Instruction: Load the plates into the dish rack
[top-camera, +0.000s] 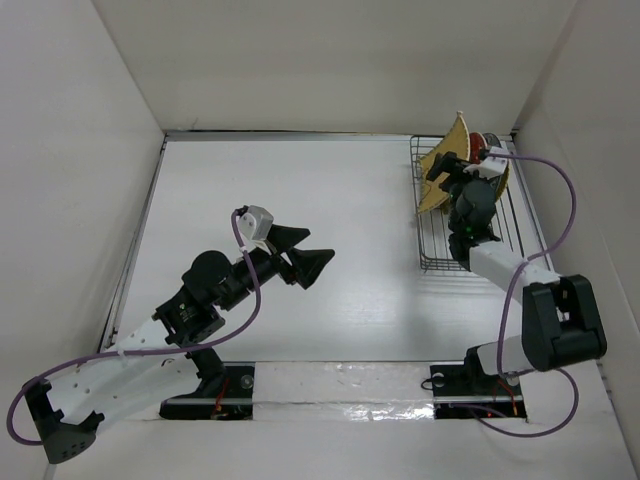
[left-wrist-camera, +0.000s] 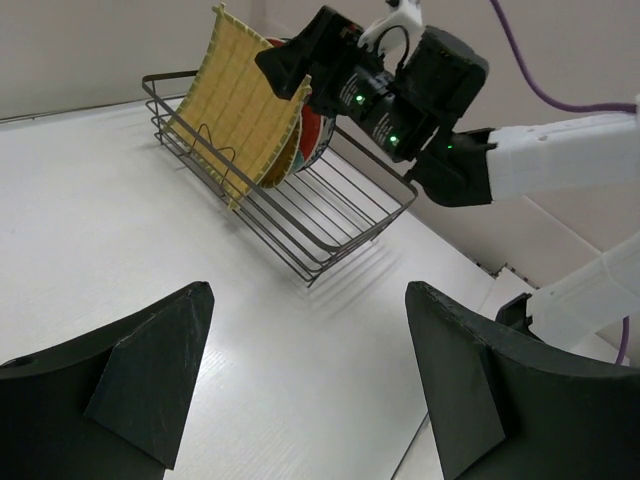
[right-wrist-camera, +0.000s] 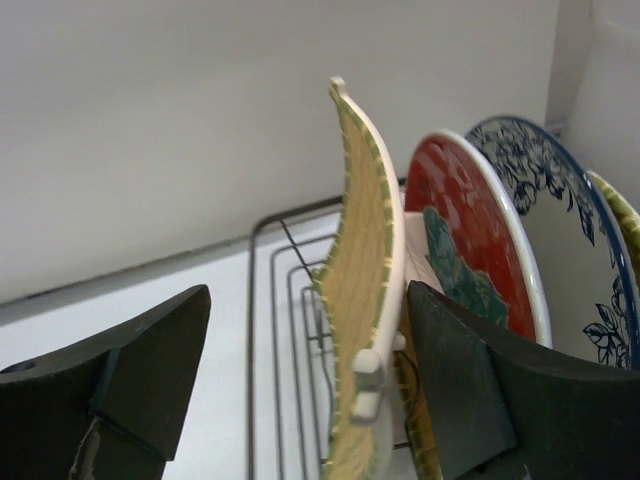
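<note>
**Right gripper spread around a ribbed plate standing in the rack**

Dish rack (top-camera: 468, 215): black wire basket on the white table (top-camera: 300, 190), in front of the right arm. Every plate in sight stands on edge, bunched at the rack's far end.

Square yellow ribbed plate (right-wrist-camera: 362, 270): outermost of the bunch, on the side facing the left arm. Its lower edge sits down among the rack wires.

Red plate (right-wrist-camera: 468, 225), with a teal-and-white pattern: just behind the ribbed plate, deeper into the rack. Behind that is a white plate with blue floral pattern (right-wrist-camera: 560, 250). Past it a sliver of yellow rim (right-wrist-camera: 622, 215) shows at the picture's edge; cannot tell which plate it belongs to.

Right gripper (right-wrist-camera: 310, 290): over the rack's far end, straddling the ribbed plate. Fingers (right-wrist-camera: 150, 370) are spread wide. There is a plain gap between the plate's front face and one finger. The other finger is close beside the back face, and contact there cannot be told. No pinch on the plate is visible, and it rests in the rack.

Left gripper (left-wrist-camera: 310, 290): over the table, well apart from the rack on its left-arm side, pointing toward it. Jaws are spread wide with nothing between them.
</note>
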